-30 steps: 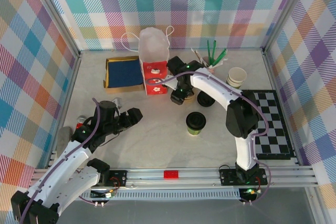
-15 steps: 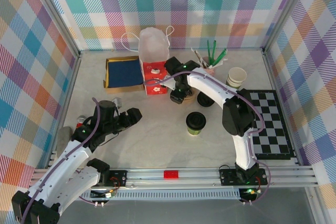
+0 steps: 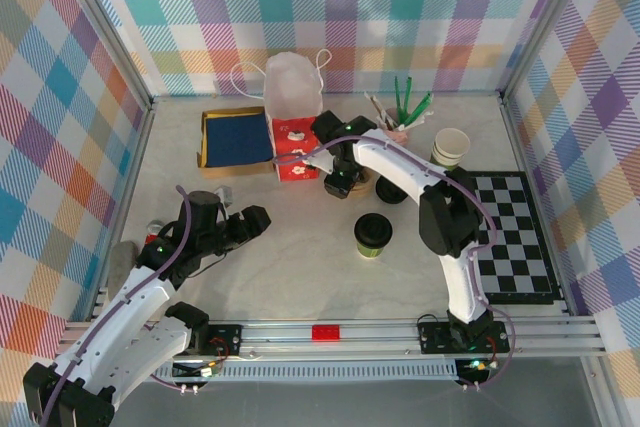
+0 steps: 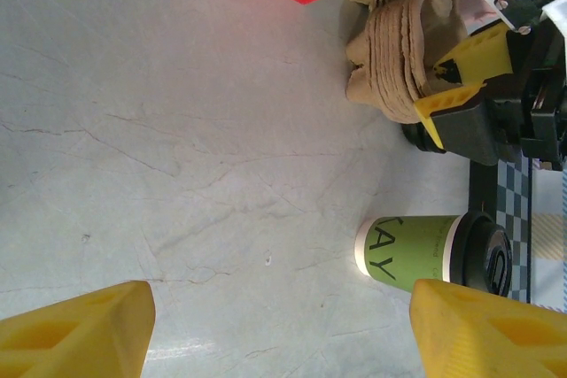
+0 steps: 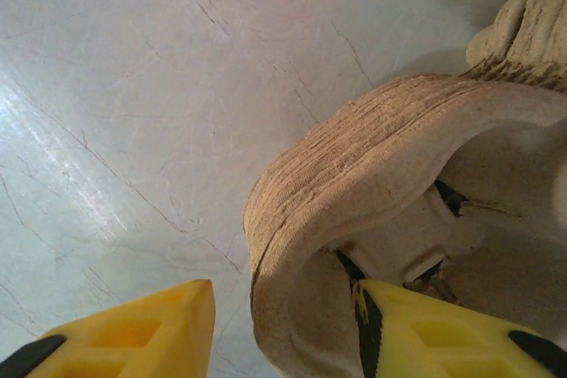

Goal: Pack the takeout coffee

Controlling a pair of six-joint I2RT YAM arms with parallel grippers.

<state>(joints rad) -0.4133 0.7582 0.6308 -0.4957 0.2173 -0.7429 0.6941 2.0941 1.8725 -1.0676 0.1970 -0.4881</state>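
On a pale table [image 3: 290,277] within checked walls [image 3: 400,17], the coffee cup [image 3: 373,235] is seen upright mid-table, apart from the red bag [image 3: 296,152]; the rim of a cardboard tray stack [image 5: 354,157] is straddled by the half-open right gripper [image 5: 283,329], best pinched squarely, the left gripper [image 4: 282,329] held wide.

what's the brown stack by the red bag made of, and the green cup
The brown stack: seemingly moulded paper pulp, matte and fibrous, thin layered edges. The green cup: likely paper, smooth printed wall; its black lid looks like plastic, slightly shiny.
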